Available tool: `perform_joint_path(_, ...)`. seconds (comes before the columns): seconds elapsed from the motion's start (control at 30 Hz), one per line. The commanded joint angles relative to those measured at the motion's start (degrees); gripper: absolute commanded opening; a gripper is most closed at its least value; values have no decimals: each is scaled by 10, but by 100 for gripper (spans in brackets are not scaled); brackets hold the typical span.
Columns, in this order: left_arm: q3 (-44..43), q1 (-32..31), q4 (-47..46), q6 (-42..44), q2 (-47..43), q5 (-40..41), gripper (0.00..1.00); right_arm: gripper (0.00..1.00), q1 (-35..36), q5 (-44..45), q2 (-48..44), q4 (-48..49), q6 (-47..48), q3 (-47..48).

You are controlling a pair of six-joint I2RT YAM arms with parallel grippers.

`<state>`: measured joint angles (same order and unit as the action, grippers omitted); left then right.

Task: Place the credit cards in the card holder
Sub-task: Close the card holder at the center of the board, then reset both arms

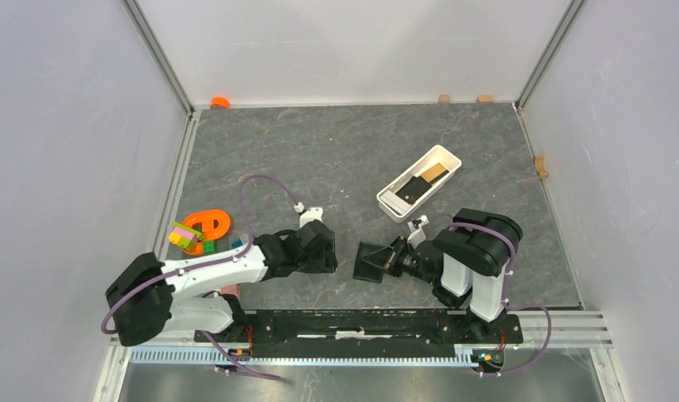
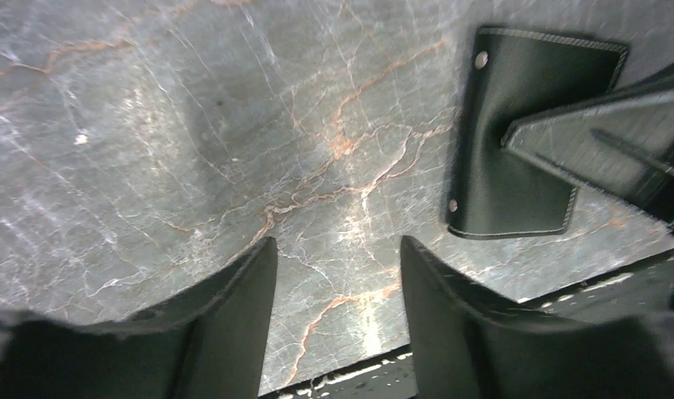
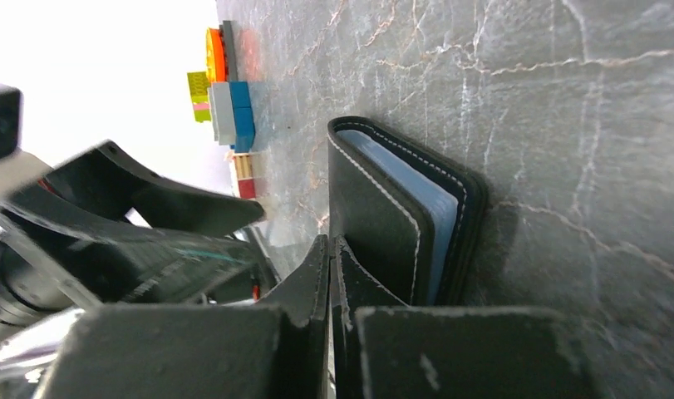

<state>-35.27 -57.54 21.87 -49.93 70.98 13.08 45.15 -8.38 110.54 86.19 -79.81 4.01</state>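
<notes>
Top external view: a dark, veined stone worktop (image 1: 319, 159) fills the floor between pale walls, with both arms reaching in from its near edge.

The left arm stretches toward the middle. Its end effector (image 1: 334, 253) hangs just left of the card holder without touching it. In the left wrist view its fingers (image 2: 233, 316) are spread, with only bare worktop between them.

The right arm folds back on itself. Its end effector (image 1: 394, 258) meets the card holder from the right. In the right wrist view its fingertips are pressed together, apparently resting on the holder's top cover.

A long white tray (image 1: 450, 156) lies at an angle in the right half, beyond the right arm.

A cluster of bright toy pieces (image 1: 193, 234) sits by the left edge.

The card holder (image 1: 371, 262) is between the two end effectors at the near middle. It is black with pale stitching and folded shut, lying flat on the worktop.

Of the credit cards, a black one (image 1: 412, 191) and a tan one (image 1: 434, 172) lie in the tray. A light blue one (image 3: 416, 208) sits tucked in a pocket of the card holder.

A small orange cap (image 1: 220, 102) rests at the far left corner.
</notes>
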Motion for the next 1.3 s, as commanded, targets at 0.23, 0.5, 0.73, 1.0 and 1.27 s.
perform_joint_path(0.23, -72, 144, 78, 118, -97, -87, 100, 28, -1, 6, -297, -319, 307, -45)
perform_joint_path(0.5, -153, 287, 186, 206, -115, -158, 100, 79, -3, 105, -474, -732, 540, 165)
perform_joint_path(0.73, -208, 365, 254, 278, -177, -1, 100, 98, -81, 233, -551, -952, 639, 255)
perform_joint_path(1.0, -138, 365, 191, 314, -349, 119, 100, 98, -165, 402, -666, -1028, 692, 270)
perform_joint_path(1.27, -125, 365, 178, 317, -384, 123, 100, 98, -165, 455, -790, -963, 735, 215)
